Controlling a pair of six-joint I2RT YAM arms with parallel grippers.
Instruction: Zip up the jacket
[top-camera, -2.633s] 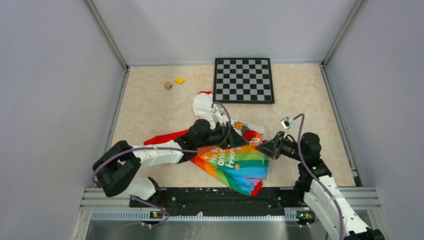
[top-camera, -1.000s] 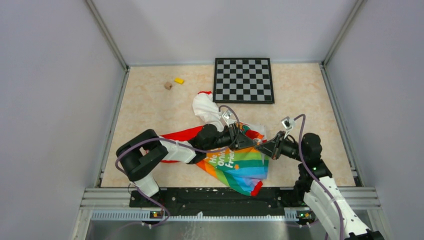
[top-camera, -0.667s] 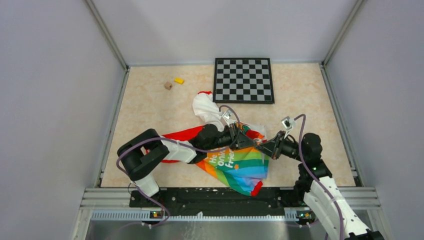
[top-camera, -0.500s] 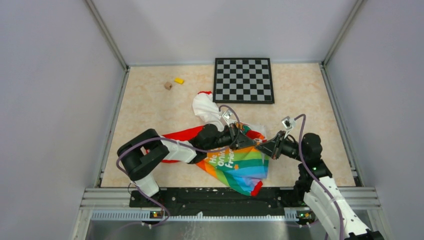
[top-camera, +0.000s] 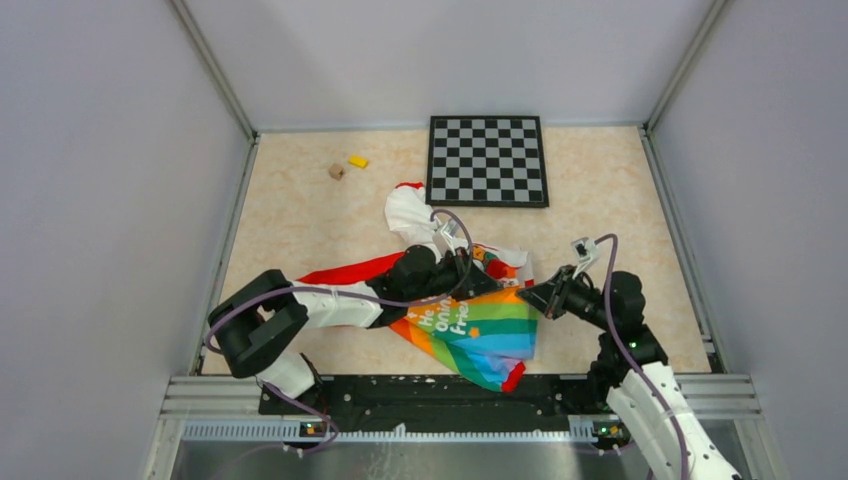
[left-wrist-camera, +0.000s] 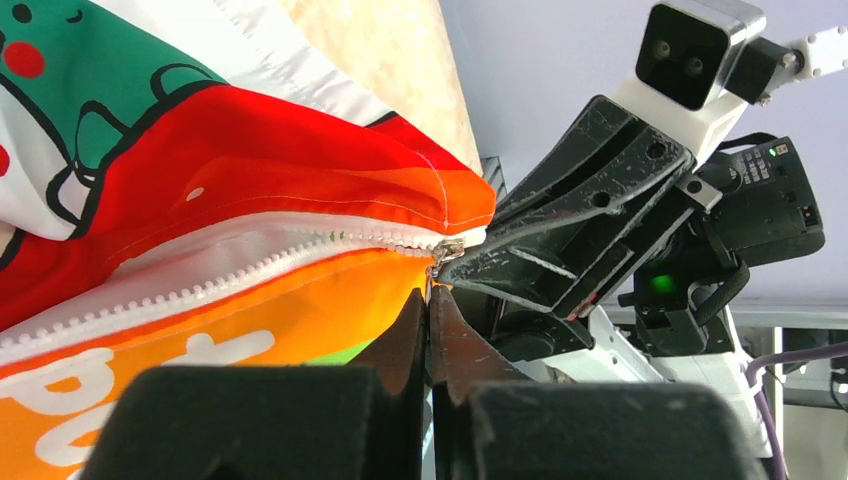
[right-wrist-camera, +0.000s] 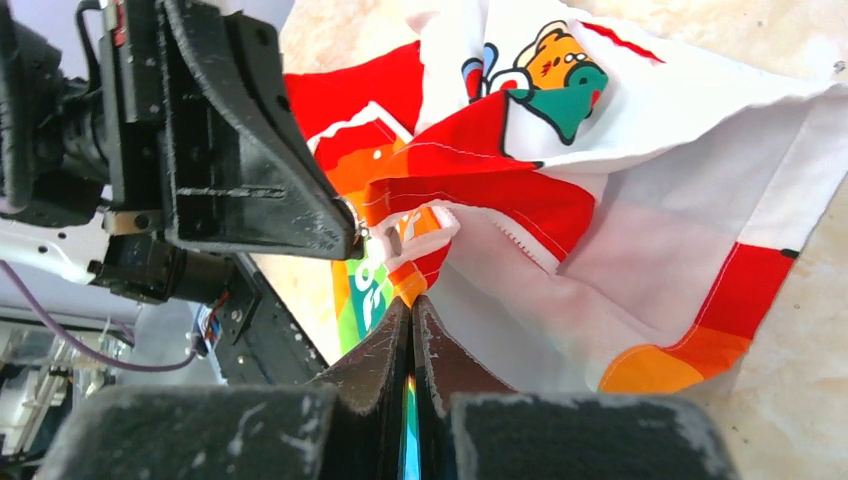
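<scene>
The jacket (top-camera: 470, 325) lies crumpled at the table's near middle: white printed upper, red sleeve, rainbow lower panel. My left gripper (top-camera: 493, 288) lies across it. In the left wrist view that gripper (left-wrist-camera: 430, 293) is shut, its tips pinching the small metal zipper pull (left-wrist-camera: 446, 249) at the hem end of the white zipper (left-wrist-camera: 200, 275). My right gripper (top-camera: 528, 293) faces it from the right. In the right wrist view it (right-wrist-camera: 410, 300) is shut on the jacket's orange-red hem corner (right-wrist-camera: 425, 262), just below the left gripper's fingers (right-wrist-camera: 250, 170). The two grippers are almost touching.
A black-and-grey checkerboard (top-camera: 487, 160) lies at the back of the table. A small yellow block (top-camera: 357, 161) and a brown piece (top-camera: 336, 171) sit at the back left. Grey walls enclose the table on three sides.
My left gripper has shut on the zipper pull. Its elbow has swung left and toward the near edge. The right gripper has shifted slightly right, still holding the hem.
</scene>
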